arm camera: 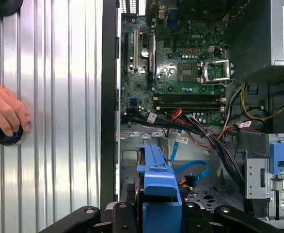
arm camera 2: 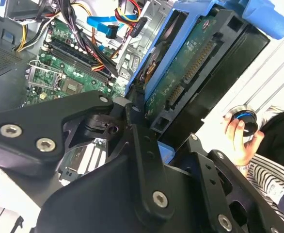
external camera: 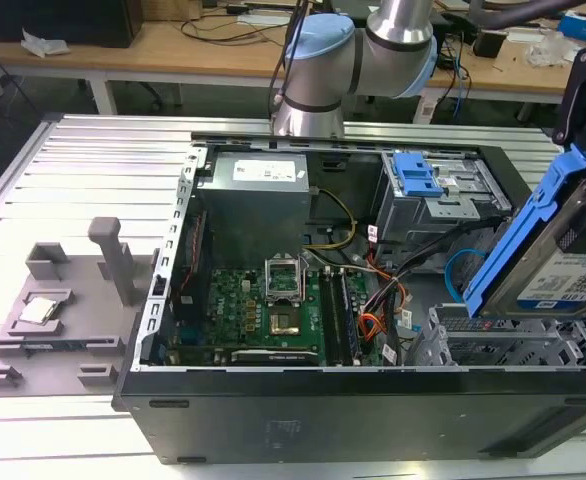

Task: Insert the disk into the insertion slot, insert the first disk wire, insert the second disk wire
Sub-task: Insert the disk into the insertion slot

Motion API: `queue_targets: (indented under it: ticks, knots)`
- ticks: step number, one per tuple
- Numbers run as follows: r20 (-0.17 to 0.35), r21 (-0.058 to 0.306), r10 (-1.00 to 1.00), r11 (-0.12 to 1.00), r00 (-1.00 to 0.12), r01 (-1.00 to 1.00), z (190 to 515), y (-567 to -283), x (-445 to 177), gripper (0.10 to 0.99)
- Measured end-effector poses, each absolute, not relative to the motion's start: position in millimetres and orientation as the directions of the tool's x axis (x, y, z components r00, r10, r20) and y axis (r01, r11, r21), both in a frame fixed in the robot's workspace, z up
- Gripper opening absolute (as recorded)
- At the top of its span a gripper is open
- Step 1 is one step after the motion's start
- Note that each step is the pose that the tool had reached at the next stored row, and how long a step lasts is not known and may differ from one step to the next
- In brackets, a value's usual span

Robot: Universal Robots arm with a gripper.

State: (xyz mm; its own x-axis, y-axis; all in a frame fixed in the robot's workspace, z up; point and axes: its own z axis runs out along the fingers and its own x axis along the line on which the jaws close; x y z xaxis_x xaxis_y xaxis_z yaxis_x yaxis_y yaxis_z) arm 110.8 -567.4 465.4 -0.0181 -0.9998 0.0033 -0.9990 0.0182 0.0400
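In the exterior view the disk hangs tilted at the exterior view's right, just above the insertion slot, a low bay of perforated sheet metal. The second disk wire loops pale blue beside it. The first disk wire, orange and red, lies further left.

In the second wrist view the disk's green circuit board sits bare inside its blue plastic carrier. I'd judge it rigid, fairly heavy and shock-sensitive, best held by the carrier's edges.

In the first wrist view the gripper has its fingers clenched on that carrier. A person's hand covers a black knob on the ribbed aluminium counter.
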Motion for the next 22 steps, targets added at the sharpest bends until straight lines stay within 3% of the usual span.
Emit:
queue_targets:
  ticks: [22]
  knots:
    - [0.003,0.041,-1.0,0.006,-0.006,-0.999,432,-555,107,0.365]
